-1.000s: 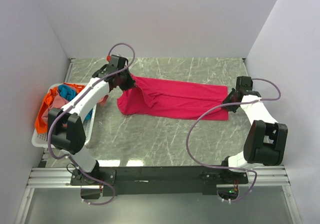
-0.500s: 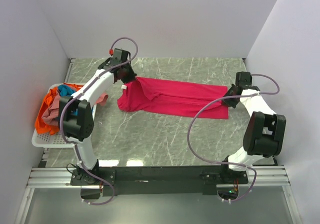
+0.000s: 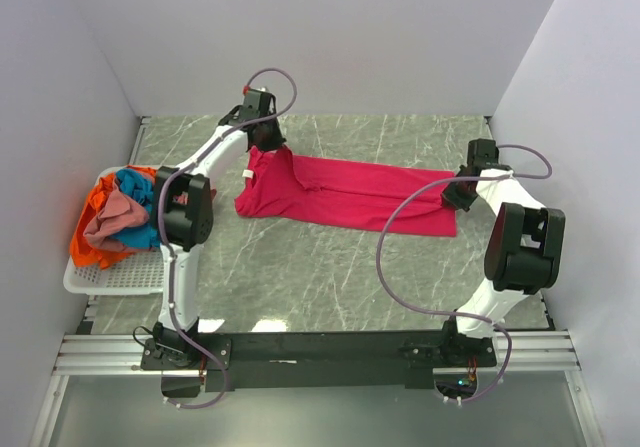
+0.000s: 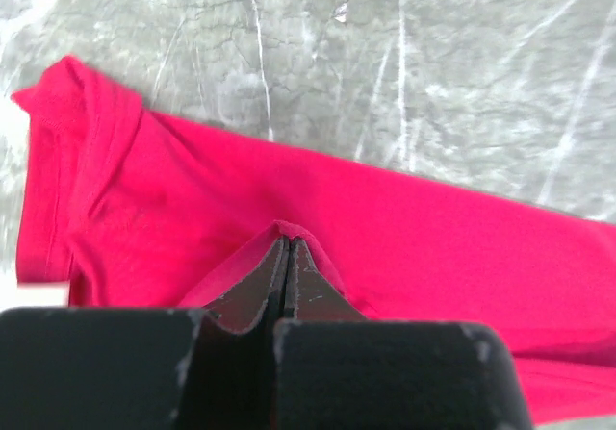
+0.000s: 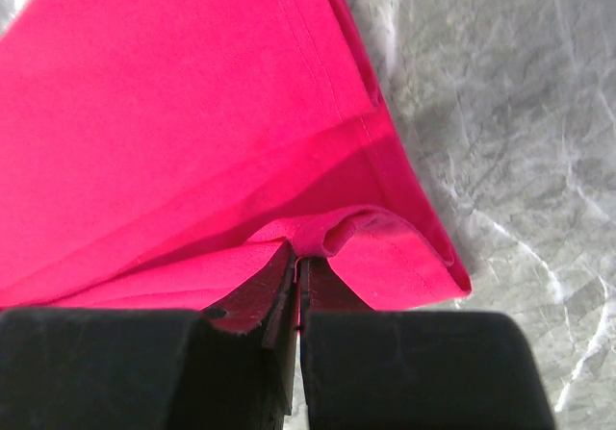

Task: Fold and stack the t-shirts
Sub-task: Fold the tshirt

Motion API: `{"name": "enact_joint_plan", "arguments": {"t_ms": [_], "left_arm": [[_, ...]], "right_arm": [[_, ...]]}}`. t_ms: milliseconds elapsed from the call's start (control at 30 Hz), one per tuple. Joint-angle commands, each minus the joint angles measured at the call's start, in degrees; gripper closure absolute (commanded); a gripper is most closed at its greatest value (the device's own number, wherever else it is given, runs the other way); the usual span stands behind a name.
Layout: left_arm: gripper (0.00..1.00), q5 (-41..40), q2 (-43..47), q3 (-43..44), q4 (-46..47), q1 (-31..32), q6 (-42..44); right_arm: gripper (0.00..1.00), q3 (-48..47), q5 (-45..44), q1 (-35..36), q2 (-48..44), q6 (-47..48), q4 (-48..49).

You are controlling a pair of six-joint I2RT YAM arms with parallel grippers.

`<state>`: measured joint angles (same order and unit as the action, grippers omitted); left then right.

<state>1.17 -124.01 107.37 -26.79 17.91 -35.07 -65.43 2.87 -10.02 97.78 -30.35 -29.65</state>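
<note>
Magenta-pink t-shirt (image 3: 340, 192): drawn out long and narrow across the far half of the worktop (image 3: 300, 267), from near the far-left corner toward the right edge. Mostly flat, one layer lapped over another along its length, with straight long edges and a stitched hem at the right end. Thin, soft, matte cloth, tenting into a small peak wherever pinched. Small white label (image 3: 245, 174) at the left end.

Left gripper (image 3: 265, 150): closed tight on a raised fold at the shirt's left end. Seen from the left wrist, black fingers (image 4: 260, 295) pressed together with a ridge of cloth between the tips.

Right gripper (image 3: 452, 195): likewise closed, nipping a curled lip of the doubled hem just inside the shirt's near-right corner. Black fingers (image 5: 265, 290) meeting with almost no gap.

Room to move: broad bare band of grey, white-veined, glossy stone-look surface between the shirt's near edge and the worktop's near edge. Narrower bare strip beyond the shirt's far edge, up to the white back wall (image 3: 350, 37). Little room at the right, with the shirt's end near the right edge.

White slatted basket (image 3: 110, 285): against the left edge, near the shirt's left end but apart from it. Heaped inside and crumpled: orange t-shirt (image 3: 85, 235), teal-blue t-shirt (image 3: 135, 182) and dusty pink t-shirt (image 3: 110, 217), bulging over the rim.
</note>
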Motion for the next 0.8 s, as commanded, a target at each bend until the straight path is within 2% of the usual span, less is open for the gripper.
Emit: {"name": "enact_joint_plan", "arguments": {"t_ms": [0, 67, 133, 167, 200, 267, 300, 367, 400, 500, 700, 767], "left_arm": [[0.99, 1.20, -3.95, 6.43, -1.52, -0.25, 4.83], [0.99, 2.25, -5.45, 8.46, -2.30, -0.25, 6.06], [0.92, 2.00, -7.29, 11.35, -3.88, -0.16, 6.42], [0.84, 1.91, -7.65, 11.80, -4.67, -0.24, 6.68], [0.61, 1.73, -7.74, 11.89, -4.68, -0.25, 6.85], [0.34, 0.24, -7.66, 11.72, -4.77, -0.25, 6.86], [0.27, -0.11, -7.65, 11.98, -5.12, -0.25, 6.86], [0.20, -0.47, -7.31, 12.69, -5.99, -0.25, 6.94], [0.13, -0.47, -6.87, 12.60, -6.26, -0.25, 6.86], [0.01, 0.93, -1.88, 6.04, -3.99, -0.25, 5.98], [0.01, 11.55, 7.09, -10.48, 2.61, 0.80, 1.24], [0.01, 13.68, 8.16, -13.14, 5.16, 2.56, -0.43]], "right_arm": [[0.96, -3.39, -1.91, -0.35, 1.01, 0.64, 1.00], [0.95, -3.65, -1.91, -0.44, 1.54, 0.55, 0.91], [0.91, -4.09, -2.17, -0.35, 1.98, 0.47, 0.38], [0.87, -4.27, -2.26, -0.35, 2.07, 0.38, 0.29], [0.83, -4.44, -2.43, -0.35, 2.07, 0.38, 0.21], [0.73, -4.79, -2.78, -0.35, 2.15, 0.12, -0.32], [0.64, -5.14, -2.79, -0.35, 2.15, 0.03, -0.32], [0.43, -5.41, -2.79, -0.35, 1.98, -0.15, -0.94], [0.39, -5.59, -2.79, -0.44, 1.80, -0.15, -1.11], [0.31, -4.89, -2.79, -0.35, 0.49, -0.24, -1.47], [0.24, -0.68, 0.11, -0.35, -3.47, 0.20, 0.03], [0.23, 0.30, 0.73, -0.26, -4.35, 0.55, 0.47]]}}
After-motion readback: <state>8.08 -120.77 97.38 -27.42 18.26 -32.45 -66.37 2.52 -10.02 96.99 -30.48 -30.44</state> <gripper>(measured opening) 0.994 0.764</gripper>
